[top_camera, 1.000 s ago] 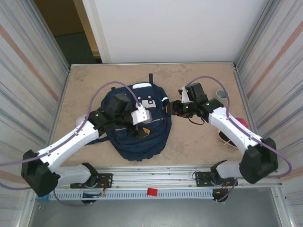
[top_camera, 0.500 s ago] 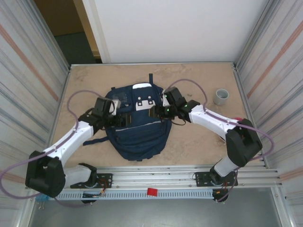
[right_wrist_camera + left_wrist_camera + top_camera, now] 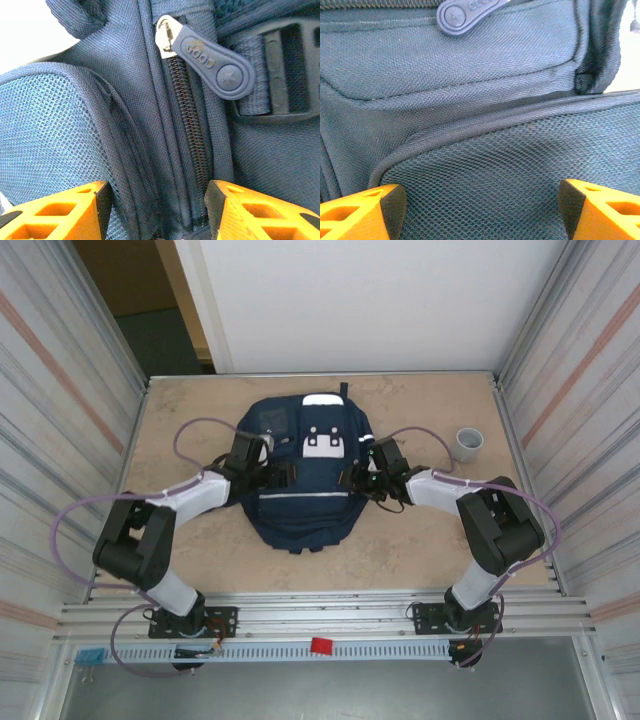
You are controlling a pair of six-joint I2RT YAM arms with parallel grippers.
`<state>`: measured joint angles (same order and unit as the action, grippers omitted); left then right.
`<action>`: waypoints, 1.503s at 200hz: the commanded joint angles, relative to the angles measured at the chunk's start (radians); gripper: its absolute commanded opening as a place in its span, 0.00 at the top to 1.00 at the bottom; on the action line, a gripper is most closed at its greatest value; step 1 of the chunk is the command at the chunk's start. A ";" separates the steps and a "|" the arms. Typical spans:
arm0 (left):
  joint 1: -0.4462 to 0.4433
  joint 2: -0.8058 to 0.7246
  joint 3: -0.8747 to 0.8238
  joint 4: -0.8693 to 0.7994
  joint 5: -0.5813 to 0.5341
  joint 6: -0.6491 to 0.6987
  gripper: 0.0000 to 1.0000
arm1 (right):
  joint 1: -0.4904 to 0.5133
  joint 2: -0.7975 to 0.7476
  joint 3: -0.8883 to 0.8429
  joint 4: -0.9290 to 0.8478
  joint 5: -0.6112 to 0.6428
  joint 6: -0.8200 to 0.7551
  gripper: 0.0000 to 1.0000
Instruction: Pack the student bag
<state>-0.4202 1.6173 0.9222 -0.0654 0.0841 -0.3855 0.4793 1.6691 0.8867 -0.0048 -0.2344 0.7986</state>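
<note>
Tan tabletop (image 3: 180,420) bears one student bag (image 3: 305,508), one grey cup (image 3: 466,445); left tool (image 3: 480,197), right tool (image 3: 157,200) both gape against it.

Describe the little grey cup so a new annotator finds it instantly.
Start at the large navy blue fabric backpack lying mid-table. Go right, past the right gripper at the bag's side, toward the corrugated metal wall. There stands a small grey cylindrical cup, open end up, pale and round, touching neither bag nor arm.

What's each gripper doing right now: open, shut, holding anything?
Left gripper: open, astride the student bag's mesh side pocket, no grip seen.
Right gripper: open, astride the bag's zipper, no grip seen.
</note>
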 commanded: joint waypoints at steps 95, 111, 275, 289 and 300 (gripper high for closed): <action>0.024 -0.567 -0.169 0.074 -0.506 0.383 0.01 | -0.396 -0.616 -0.111 -0.190 0.344 -0.499 0.01; 0.026 -0.633 -0.357 0.220 -0.583 0.404 0.01 | -0.452 -0.657 -0.254 -0.061 0.354 -0.532 0.01; 0.394 -0.114 -0.524 0.868 -0.237 0.386 0.01 | -0.528 -0.130 -0.476 0.797 0.207 -0.715 0.01; 0.388 -0.107 -0.548 0.922 -0.243 0.393 0.01 | -0.528 -0.127 -0.477 0.799 0.207 -0.716 0.01; 0.375 -0.105 -0.543 0.918 -0.263 0.403 0.01 | -0.528 -0.125 -0.476 0.807 0.207 -0.717 0.01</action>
<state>-0.0395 1.5257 0.3527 0.8616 -0.2146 0.0479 -0.0502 1.5433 0.3958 0.7845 -0.0101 0.1143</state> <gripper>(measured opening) 0.986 0.990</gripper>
